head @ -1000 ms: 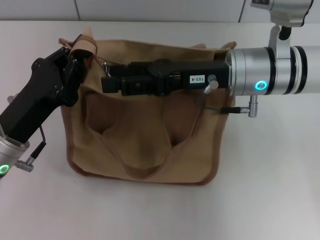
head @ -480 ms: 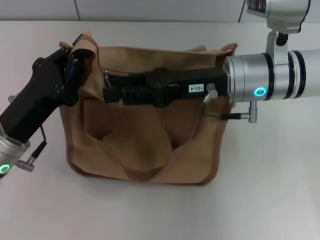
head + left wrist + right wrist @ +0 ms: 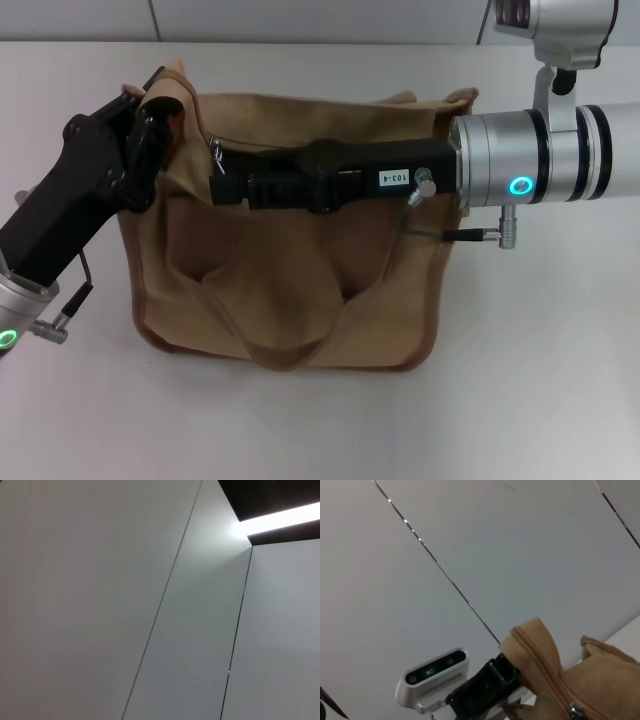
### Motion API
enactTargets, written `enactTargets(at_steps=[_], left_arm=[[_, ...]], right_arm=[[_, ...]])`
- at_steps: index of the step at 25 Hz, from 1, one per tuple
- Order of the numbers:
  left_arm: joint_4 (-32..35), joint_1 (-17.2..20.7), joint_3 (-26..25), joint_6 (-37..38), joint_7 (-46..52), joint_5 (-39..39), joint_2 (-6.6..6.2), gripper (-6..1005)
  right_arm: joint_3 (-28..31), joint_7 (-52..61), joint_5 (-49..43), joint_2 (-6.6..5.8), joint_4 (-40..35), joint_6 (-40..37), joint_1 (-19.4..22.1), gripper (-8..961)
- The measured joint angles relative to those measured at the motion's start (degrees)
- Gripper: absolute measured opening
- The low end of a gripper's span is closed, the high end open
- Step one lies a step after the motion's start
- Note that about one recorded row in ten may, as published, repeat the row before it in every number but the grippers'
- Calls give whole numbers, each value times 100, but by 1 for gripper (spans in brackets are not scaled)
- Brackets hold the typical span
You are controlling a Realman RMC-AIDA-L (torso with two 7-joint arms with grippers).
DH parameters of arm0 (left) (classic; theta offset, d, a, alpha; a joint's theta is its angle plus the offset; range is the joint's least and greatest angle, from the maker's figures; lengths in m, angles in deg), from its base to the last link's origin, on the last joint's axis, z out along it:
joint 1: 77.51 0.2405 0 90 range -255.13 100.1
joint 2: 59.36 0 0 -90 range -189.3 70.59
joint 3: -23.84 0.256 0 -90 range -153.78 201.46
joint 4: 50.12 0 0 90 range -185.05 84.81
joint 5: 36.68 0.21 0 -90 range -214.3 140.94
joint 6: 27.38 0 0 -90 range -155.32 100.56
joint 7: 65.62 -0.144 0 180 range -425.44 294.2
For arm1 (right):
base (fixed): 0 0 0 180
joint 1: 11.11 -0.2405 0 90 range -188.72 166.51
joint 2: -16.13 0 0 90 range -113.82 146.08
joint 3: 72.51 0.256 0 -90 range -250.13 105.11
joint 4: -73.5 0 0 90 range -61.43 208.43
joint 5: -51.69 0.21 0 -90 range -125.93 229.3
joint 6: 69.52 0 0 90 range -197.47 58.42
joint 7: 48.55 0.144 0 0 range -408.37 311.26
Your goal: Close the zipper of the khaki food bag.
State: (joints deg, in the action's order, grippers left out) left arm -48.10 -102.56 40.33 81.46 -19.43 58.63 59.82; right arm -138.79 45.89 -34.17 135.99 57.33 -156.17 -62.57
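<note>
The khaki food bag (image 3: 290,290) stands on the white table, its handles hanging down its front. My left gripper (image 3: 150,105) is at the bag's upper left corner, shut on the tan fabric end there; it also shows in the right wrist view (image 3: 487,682). My right gripper (image 3: 216,178) reaches from the right along the bag's top, with its tip at the left end. The silver pull tab (image 3: 215,150) sits right at that tip and the gripper is still part open. The right wrist view shows the zipper (image 3: 545,672) line and the pull tab (image 3: 575,711).
The white table (image 3: 540,380) runs all round the bag, with a pale wall behind it. My right silver forearm (image 3: 560,150) hangs over the bag's right end. The left wrist view shows only wall panels and a light strip (image 3: 280,520).
My right gripper has shifted a little right and toward the bag's front and partly closed. The left gripper has kept its hold on the corner.
</note>
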Motion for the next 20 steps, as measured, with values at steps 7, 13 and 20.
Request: enactTargets(at_steps=[7,13,20], left_arm=[[5,-87,-1,115,1,-6,0,47],[20,-122,2,132,1,-6,0,48],[18,-172,-28,110,-15,-5,0,50]], right_arm=[[50,38,-8,0,-106,-330,11,456],[44,129,-8,-1,-150,-106,-3,453],[-5,261,-50,-5,-199,159,-66,451]])
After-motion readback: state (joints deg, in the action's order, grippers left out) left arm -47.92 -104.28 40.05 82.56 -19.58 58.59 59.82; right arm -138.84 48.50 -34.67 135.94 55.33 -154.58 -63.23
